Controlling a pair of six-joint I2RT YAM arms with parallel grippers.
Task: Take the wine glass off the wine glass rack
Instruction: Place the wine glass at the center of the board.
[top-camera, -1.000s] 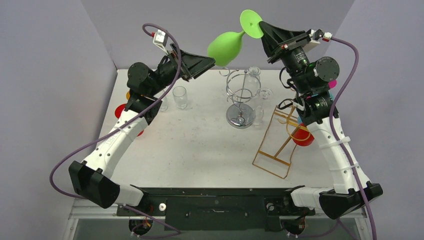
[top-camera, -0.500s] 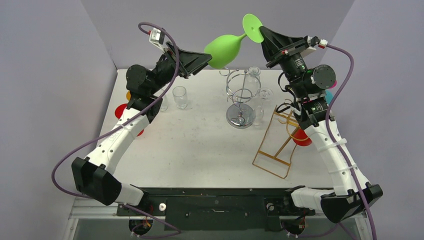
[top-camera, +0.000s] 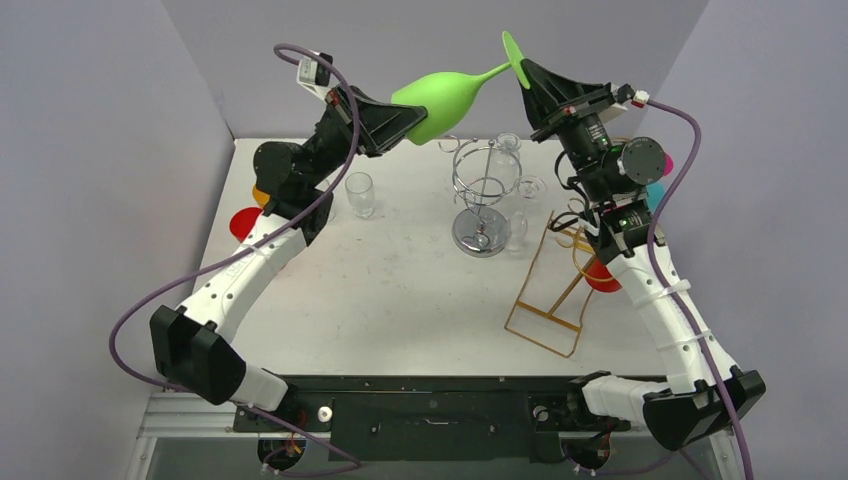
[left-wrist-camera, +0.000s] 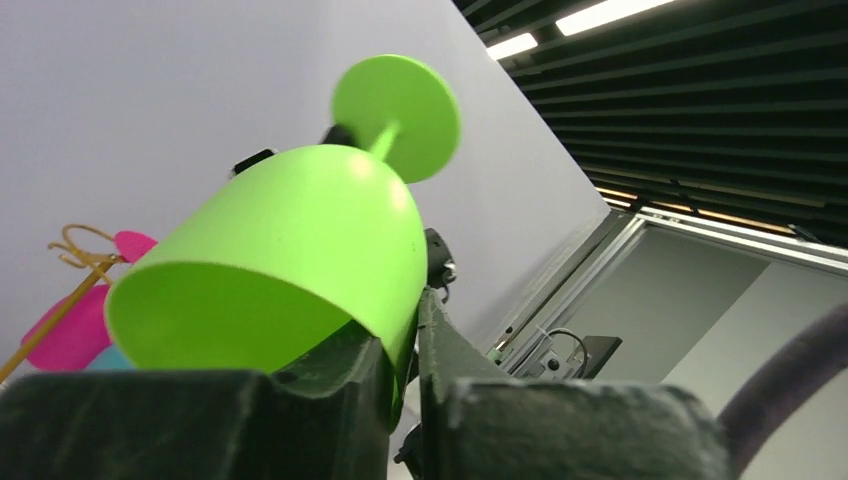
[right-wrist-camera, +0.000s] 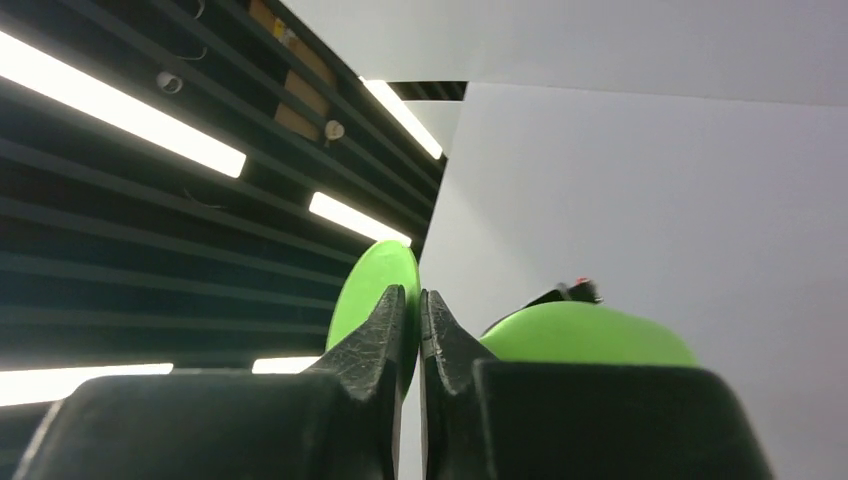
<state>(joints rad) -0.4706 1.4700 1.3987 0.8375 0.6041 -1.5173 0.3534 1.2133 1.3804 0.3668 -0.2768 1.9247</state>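
1. Now that the wine glass (top-camera: 440, 92) lies almost level high in the air, well above the wine glass rack (top-camera: 482, 190), you have it off its hook.
2. Your left gripper (top-camera: 410, 115), wide a second ago, has pinched down narrow on the wall of the bowl at its rim.
3. Your right gripper (top-camera: 524, 78) stays clamped on the foot.
4. With both ends held, this looks like a handover; letting go with the right seems next.
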